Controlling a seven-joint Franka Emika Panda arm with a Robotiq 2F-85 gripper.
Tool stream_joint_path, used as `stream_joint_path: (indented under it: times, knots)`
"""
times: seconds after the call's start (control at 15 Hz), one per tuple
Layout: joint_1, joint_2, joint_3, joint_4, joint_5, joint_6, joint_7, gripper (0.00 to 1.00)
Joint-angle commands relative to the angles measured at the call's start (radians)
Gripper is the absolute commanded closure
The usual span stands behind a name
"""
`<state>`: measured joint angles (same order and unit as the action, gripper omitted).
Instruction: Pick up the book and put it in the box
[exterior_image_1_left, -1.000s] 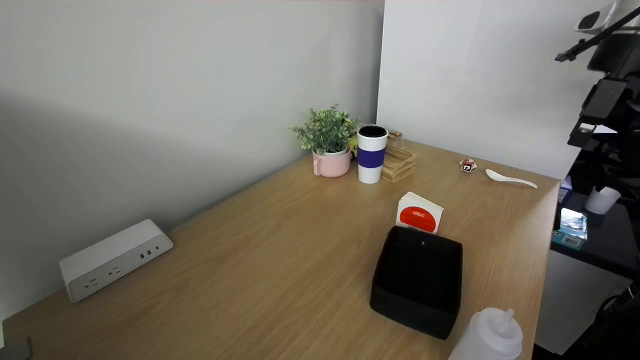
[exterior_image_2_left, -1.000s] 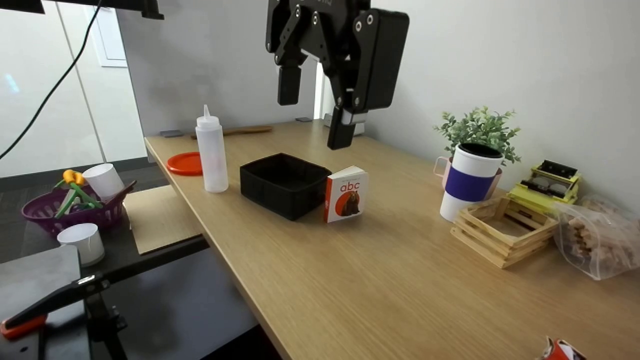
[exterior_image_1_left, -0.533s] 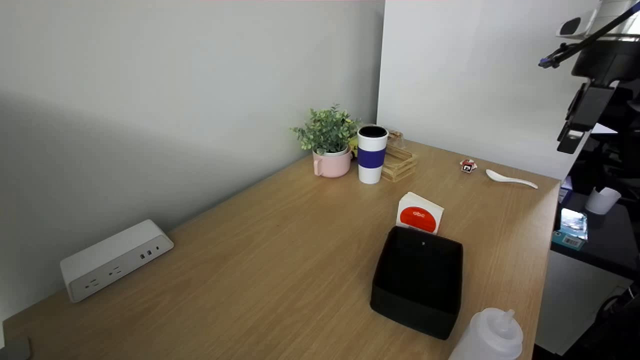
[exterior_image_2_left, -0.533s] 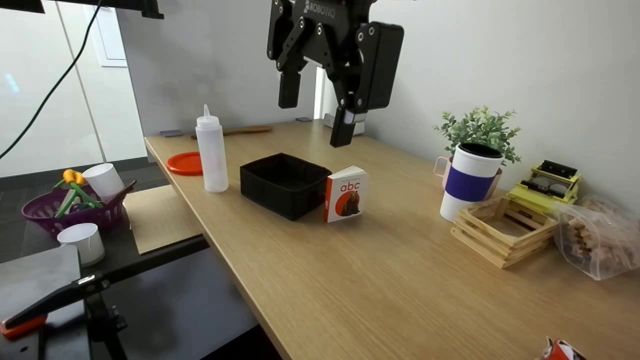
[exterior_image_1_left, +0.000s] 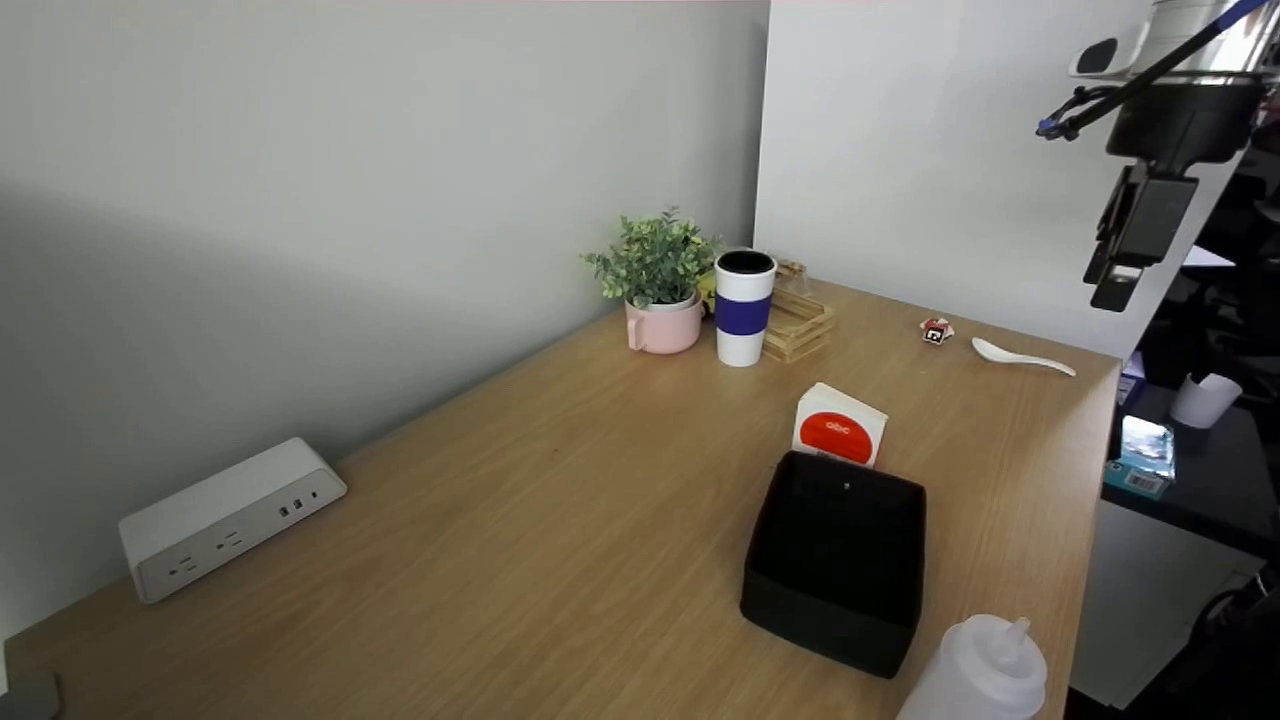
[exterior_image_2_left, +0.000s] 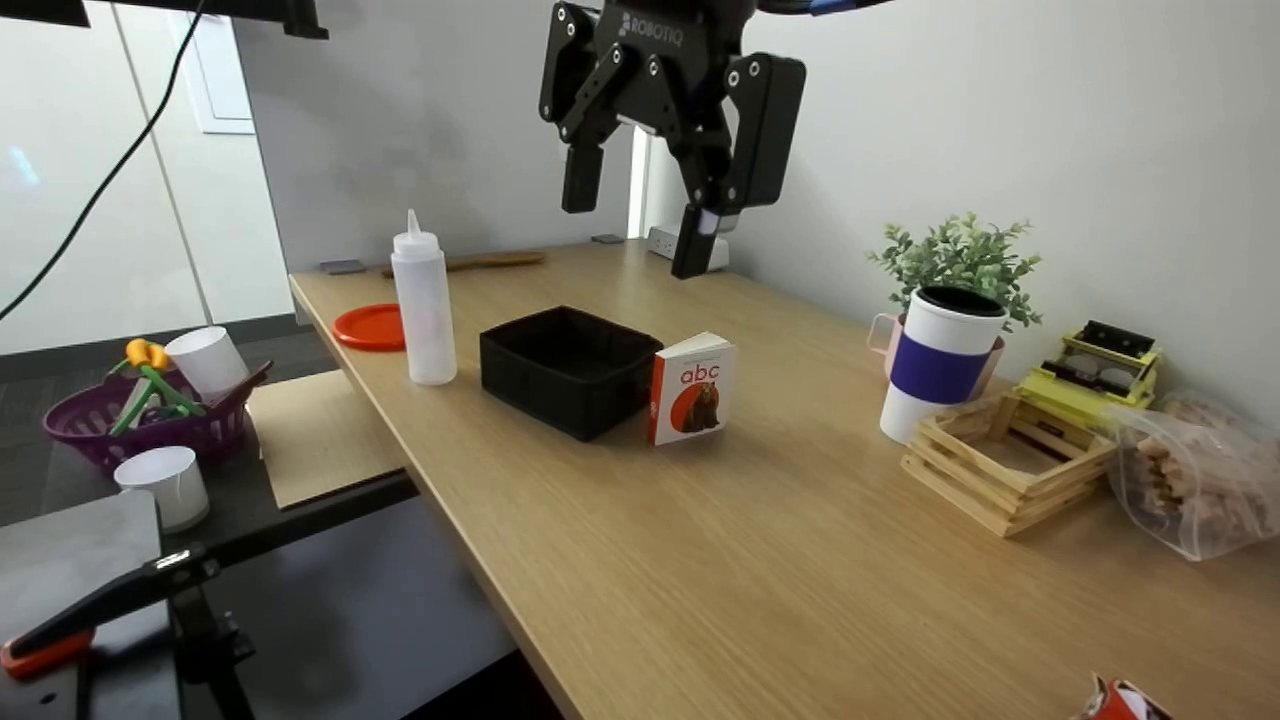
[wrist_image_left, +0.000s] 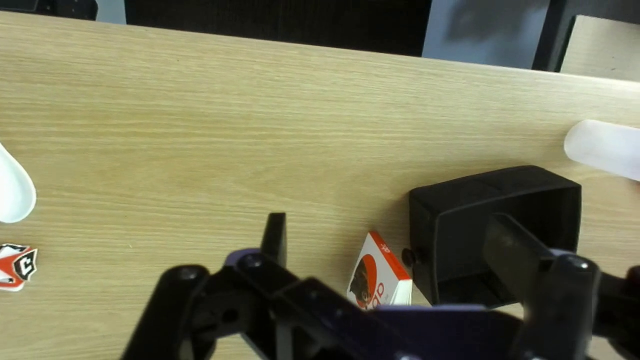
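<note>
The book (exterior_image_2_left: 693, 392) is small and white with a red spine and a red-orange circle on its cover. It stands upright on the table beside the black box (exterior_image_2_left: 540, 385), close to its end wall. In an exterior view the book (exterior_image_1_left: 838, 428) is partly hidden behind the box (exterior_image_1_left: 835, 610). My gripper (exterior_image_2_left: 638, 211) is open and empty, high above the table. In the wrist view the book (wrist_image_left: 372, 275) appears between the fingers of the gripper (wrist_image_left: 392, 237), well below them, its lower part hidden by the gripper body. The right finger overlaps the box (wrist_image_left: 422, 240).
A squeeze bottle (exterior_image_2_left: 425, 310) and a red plate (exterior_image_2_left: 370, 328) stand near the box. A white-and-blue cup (exterior_image_2_left: 940, 365), a plant (exterior_image_2_left: 958, 265), a wooden crate (exterior_image_2_left: 1010, 460) and a bag (exterior_image_2_left: 1195, 480) are toward the wall. A spoon (exterior_image_1_left: 1020, 360) lies near the table edge.
My gripper has moved left and slightly down in an exterior view, and looks smaller, farther from the camera, in an exterior view. It stays open. The book and box have not moved.
</note>
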<state>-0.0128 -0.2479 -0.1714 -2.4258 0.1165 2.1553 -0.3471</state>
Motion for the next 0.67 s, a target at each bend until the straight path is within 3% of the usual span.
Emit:
stream_joint_path:
  times: [0.0,0.6]
  knots:
    - [0.007,0.066,0.017,0.071,0.024,-0.04,-0.048,0.0]
    - [0.014,0.151,0.056,0.161,0.042,-0.036,-0.08,0.0]
